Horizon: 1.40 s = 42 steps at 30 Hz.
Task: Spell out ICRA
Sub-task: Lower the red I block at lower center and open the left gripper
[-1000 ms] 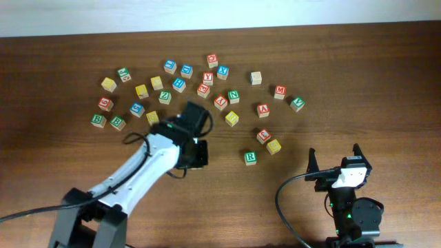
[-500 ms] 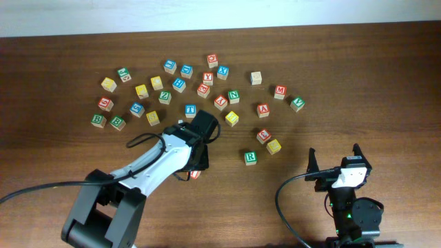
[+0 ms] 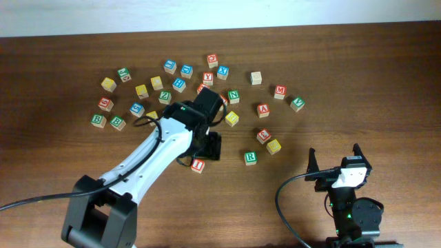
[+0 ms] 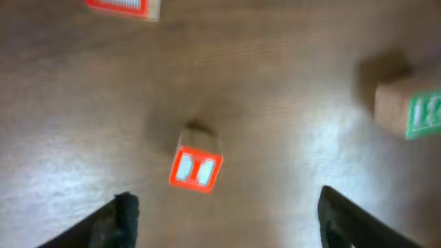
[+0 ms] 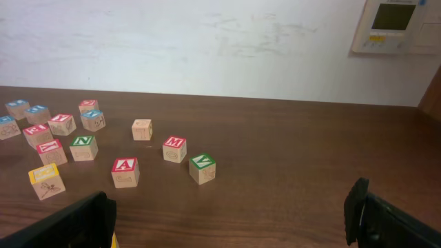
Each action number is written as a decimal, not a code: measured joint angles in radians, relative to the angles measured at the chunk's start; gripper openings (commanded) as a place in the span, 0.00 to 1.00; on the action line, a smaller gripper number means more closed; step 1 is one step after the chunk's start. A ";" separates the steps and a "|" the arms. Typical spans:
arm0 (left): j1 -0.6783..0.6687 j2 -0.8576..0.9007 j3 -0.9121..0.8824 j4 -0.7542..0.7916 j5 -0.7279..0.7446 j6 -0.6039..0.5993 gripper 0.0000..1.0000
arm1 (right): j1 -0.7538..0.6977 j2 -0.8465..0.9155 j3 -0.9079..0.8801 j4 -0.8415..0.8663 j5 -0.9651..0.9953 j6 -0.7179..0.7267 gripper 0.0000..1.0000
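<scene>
The left gripper point(image 4: 226, 207) hangs with jaws wide apart, empty; the right gripper point(image 5: 229, 207) is spread too. On the brown table point(image 3: 358, 76), near-side of the left one, sits the I cube point(image 4: 196, 167): pale wood, red-bordered top, with the green R cube point(image 3: 250, 157) to its right.

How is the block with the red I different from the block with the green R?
The red-printed wooden I cube has red print, while the green-printed wooden R cube has green print. The I cube lies right beside the open left claw, and the R cube sits farther from it. The I cube looks turned a little askew, and the R cube sits squarer. Both are small wooden cubes resting on the brown wooden table, and no claw holds either.
</scene>
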 measured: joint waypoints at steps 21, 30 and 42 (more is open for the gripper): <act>0.000 0.186 -0.072 0.072 -0.050 0.107 0.35 | 0.000 0.000 0.000 0.000 0.000 0.001 0.98; 0.000 0.186 -0.072 0.083 -0.050 0.085 0.29 | 0.000 0.000 0.000 0.000 0.000 0.001 0.99; 0.013 0.186 -0.072 0.058 -0.047 -0.092 0.25 | 0.000 0.000 0.000 0.000 0.000 0.001 0.98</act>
